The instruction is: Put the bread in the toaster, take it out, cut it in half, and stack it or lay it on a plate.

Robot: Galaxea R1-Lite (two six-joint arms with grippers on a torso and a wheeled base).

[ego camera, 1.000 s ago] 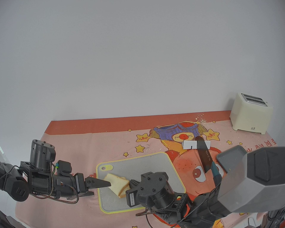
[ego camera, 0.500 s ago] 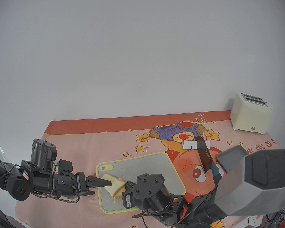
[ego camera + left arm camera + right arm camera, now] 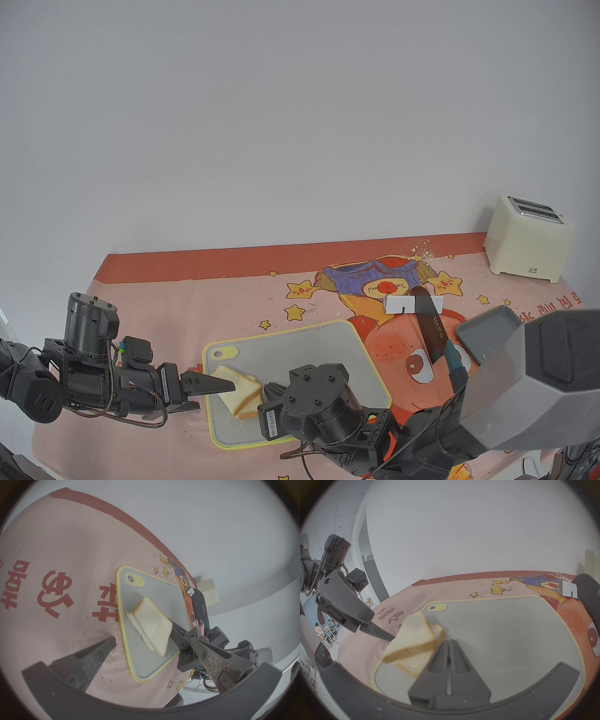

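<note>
Over the last second the right pincer, fingers pressed shut on nothing, has slid toward 9 o'clock across the board, nudging the bread along with it. The bread now sits nearer the board's 8 o'clock corner, close to the left pincer. That pincer has barely shifted. It gapes open, one finger on the cloth beside the board and the other with its tip reaching in over the bread. The bread is two cut halves, overlapped, the upper one leaning on the lower. The shut right fingertips touch its edge from the 3 o'clock side. The cutting looks done, since the knife lies set down at the board's 2 o'clock with its tip across a white card. This push reads as gathering and stacking the halves between the two arms. What is probably left is carrying them to the grey plate at 3 o'clock, just beyond the knife. The toaster stands at the worktop's 2 o'clock corner, well apart. As for writing, large red characters are printed on the cloth along its 3 o'clock and 9 o'clock edges. The toaster has a small dark mark low on its front, the blade carries pale print, and the right wrist bears a white sticker. All of this is too small to make out.
</note>
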